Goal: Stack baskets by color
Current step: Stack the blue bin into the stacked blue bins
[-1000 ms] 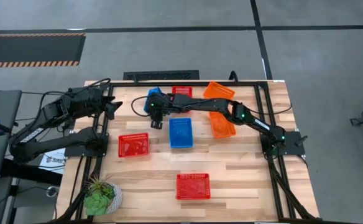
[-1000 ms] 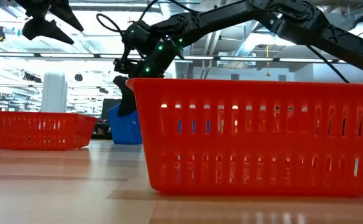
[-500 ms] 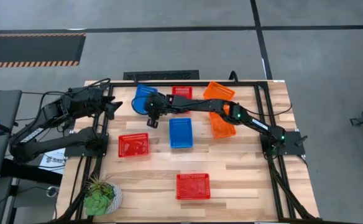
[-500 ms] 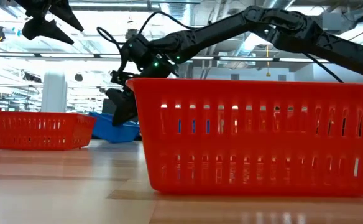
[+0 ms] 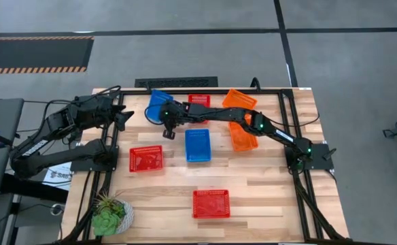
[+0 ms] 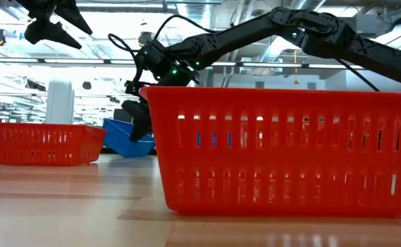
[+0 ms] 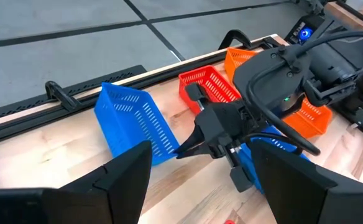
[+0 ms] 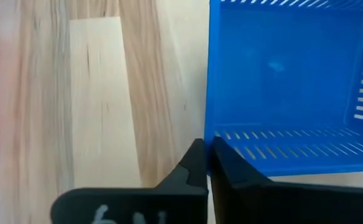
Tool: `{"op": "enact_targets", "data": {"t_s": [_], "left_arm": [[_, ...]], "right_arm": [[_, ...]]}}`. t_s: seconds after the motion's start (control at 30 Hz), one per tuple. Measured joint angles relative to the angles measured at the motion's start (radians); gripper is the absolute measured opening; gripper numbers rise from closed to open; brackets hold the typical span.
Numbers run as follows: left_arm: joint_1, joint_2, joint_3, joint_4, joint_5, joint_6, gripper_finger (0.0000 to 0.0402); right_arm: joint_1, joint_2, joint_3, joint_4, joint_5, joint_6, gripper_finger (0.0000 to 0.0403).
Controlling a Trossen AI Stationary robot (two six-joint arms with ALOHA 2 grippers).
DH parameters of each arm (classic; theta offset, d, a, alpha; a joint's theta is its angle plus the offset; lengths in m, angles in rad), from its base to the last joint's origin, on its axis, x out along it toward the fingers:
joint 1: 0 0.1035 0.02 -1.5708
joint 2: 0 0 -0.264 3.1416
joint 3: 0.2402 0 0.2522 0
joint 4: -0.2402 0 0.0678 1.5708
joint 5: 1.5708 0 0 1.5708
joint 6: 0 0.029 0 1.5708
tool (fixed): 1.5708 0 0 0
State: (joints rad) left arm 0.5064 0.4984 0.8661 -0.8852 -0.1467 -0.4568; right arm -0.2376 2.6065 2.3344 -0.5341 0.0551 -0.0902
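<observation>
A blue basket (image 5: 158, 101) sits tipped near the table's far edge, its open side turned toward my right gripper (image 5: 164, 120), which is shut on it. The same basket shows tilted in the left wrist view (image 7: 133, 122) and the low view (image 6: 126, 136). A second blue basket (image 5: 198, 145) lies flat mid-table. Red baskets (image 5: 146, 158) (image 5: 211, 203) (image 5: 199, 101) and two orange baskets (image 5: 239, 100) (image 5: 243, 138) are spread around. My left gripper (image 5: 126, 117) hangs open above the table's left side, touching nothing. My right gripper pinches the blue basket's rim (image 8: 210, 144) close to a corner, one finger (image 8: 192, 167) outside the wall and one finger (image 8: 232, 172) inside. The fingers slant down from the table's right side. The basket is tilted, with its lower edge (image 7: 169, 155) on the table.
A green potted plant (image 5: 110, 214) stands at the near left corner. A black frame (image 5: 283, 129) borders the table. The near red basket (image 6: 283, 147) fills the low view's foreground. Bare wood lies between the flat blue basket and the near red one.
My right gripper has sunk a little toward the far left and taken hold of the blue basket's rim. The basket has slid toward the table's left edge and tipped from nearly upright to a lower slant.
</observation>
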Motion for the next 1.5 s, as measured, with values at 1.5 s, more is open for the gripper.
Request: {"op": "enact_targets", "data": {"t_s": [1.5], "left_arm": [[0.0, 0.0, 0.0, 0.0, 0.0, 0.034, 0.0263]], "right_arm": [[0.353, -0.444, 0.0, -0.983, 0.555, 0.229, 0.0]]}}
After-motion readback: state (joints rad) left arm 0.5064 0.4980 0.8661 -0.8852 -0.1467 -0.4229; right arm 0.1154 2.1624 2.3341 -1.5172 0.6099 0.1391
